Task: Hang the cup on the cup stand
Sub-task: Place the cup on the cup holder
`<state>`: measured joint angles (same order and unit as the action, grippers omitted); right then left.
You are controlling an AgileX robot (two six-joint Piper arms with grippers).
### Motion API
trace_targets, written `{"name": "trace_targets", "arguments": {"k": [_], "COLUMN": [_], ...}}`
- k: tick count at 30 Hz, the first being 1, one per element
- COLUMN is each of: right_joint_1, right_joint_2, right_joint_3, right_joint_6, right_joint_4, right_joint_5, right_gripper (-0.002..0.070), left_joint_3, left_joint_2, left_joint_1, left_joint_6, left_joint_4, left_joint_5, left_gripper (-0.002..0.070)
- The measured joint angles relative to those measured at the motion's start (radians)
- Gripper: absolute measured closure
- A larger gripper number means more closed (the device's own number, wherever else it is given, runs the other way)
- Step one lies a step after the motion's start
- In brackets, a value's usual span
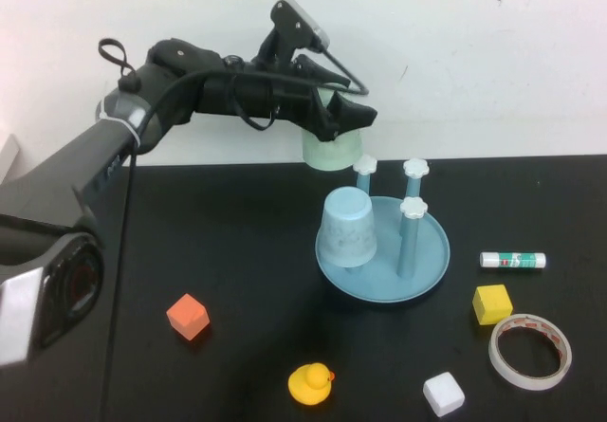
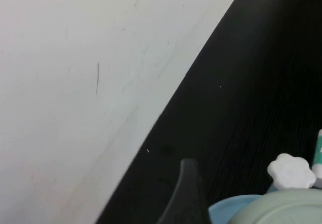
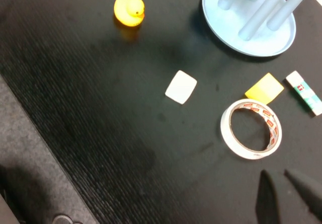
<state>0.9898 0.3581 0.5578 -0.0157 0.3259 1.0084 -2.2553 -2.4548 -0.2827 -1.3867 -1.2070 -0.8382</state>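
The pale mint-green cup [image 1: 334, 152] hangs in the air, mouth down, with my left gripper [image 1: 338, 120] shut on its upper part. It is just above and behind the rear-left peg [image 1: 365, 166] of the blue cup stand [image 1: 432, 256]. In the left wrist view the cup [image 2: 282, 210] fills the corner beside one dark finger [image 2: 186, 191], with a white flower cap [image 2: 291, 171] right beside it. My right gripper [image 3: 279, 177] hovers shut and empty over the table near the tape roll [image 3: 250, 128].
A light blue speckled cup [image 1: 348, 228] sits upside down on the stand. On the table lie an orange block [image 1: 188, 316], a yellow duck [image 1: 310, 383], a white block [image 1: 443, 393], a yellow block [image 1: 492, 303], the tape roll [image 1: 529, 349] and a glue stick [image 1: 513, 261].
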Motion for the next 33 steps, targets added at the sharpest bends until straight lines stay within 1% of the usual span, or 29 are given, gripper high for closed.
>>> {"name": "trace_targets", "arguments": {"k": [5, 8, 12, 16, 18, 26, 33], "right_joint_1": [0.000, 0.000, 0.000, 0.000, 0.000, 0.000, 0.000], "right_joint_2": [0.000, 0.000, 0.000, 0.000, 0.000, 0.000, 0.000], "right_joint_3": [0.000, 0.000, 0.000, 0.000, -0.001, -0.002, -0.002], "right_joint_6": [0.000, 0.000, 0.000, 0.000, 0.000, 0.000, 0.000], "right_joint_4": [-0.002, -0.002, -0.002, -0.002, -0.002, -0.002, -0.002], "right_joint_5": [0.000, 0.000, 0.000, 0.000, 0.000, 0.000, -0.002], "right_gripper": [0.0678, 0.0678, 0.0678, 0.0678, 0.0678, 0.0678, 0.0678], "left_joint_3": [0.000, 0.000, 0.000, 0.000, 0.000, -0.002, -0.002], "left_joint_2": [-0.025, -0.037, -0.048, -0.059, -0.061, -0.082, -0.123], "left_joint_1": [0.002, 0.011, 0.028, 0.041, 0.041, 0.039, 0.039], "left_joint_6": [-0.231, -0.302, -0.321, -0.321, -0.329, -0.356, -0.336], "left_joint_4": [-0.070, -0.116, -0.211, -0.352, -0.397, -0.395, -0.388], "left_joint_5": [-0.044, -0.072, -0.101, -0.124, -0.145, -0.163, -0.165], "left_gripper": [0.0139, 0.0139, 0.0139, 0.0139, 0.0139, 0.0139, 0.0139]}}
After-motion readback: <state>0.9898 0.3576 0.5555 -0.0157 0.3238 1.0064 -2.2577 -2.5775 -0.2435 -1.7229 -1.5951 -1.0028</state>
